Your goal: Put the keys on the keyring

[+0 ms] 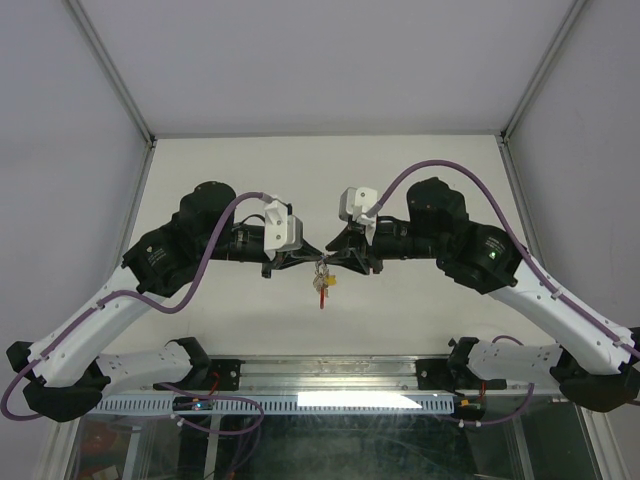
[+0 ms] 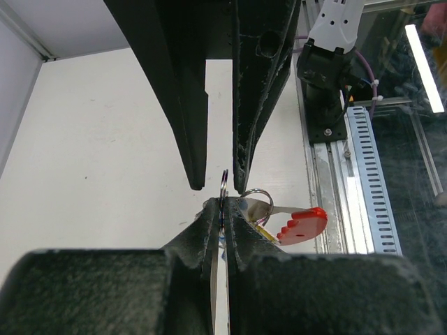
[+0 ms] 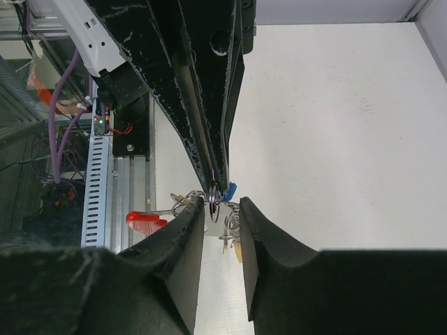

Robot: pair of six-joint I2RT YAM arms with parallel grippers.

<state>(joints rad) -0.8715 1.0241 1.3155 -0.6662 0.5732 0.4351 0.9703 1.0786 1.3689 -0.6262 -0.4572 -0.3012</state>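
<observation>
Held above the white desk point(image 1: 420, 170), the left end effector point(image 2: 223, 211) clamps shut on the thin silvery wire keyring point(image 2: 225, 187), small colour-headed keys point(image 2: 302, 225) dangling; the right end effector point(image 3: 222, 209) straddles it part-open, gripping nothing. A skewed squeeze could twist the ring loose and drop everything.

Left of the keyring point(image 1: 321, 266), left gripper point(image 1: 311, 262); right of it, right gripper point(image 1: 332, 262); beneath it, keys point(image 1: 321, 286).

A white table point(image 1: 420, 170) borders a slotted metal rail point(image 1: 350, 402) at its near edge; below that, possibly glass point(image 1: 330, 450).
</observation>
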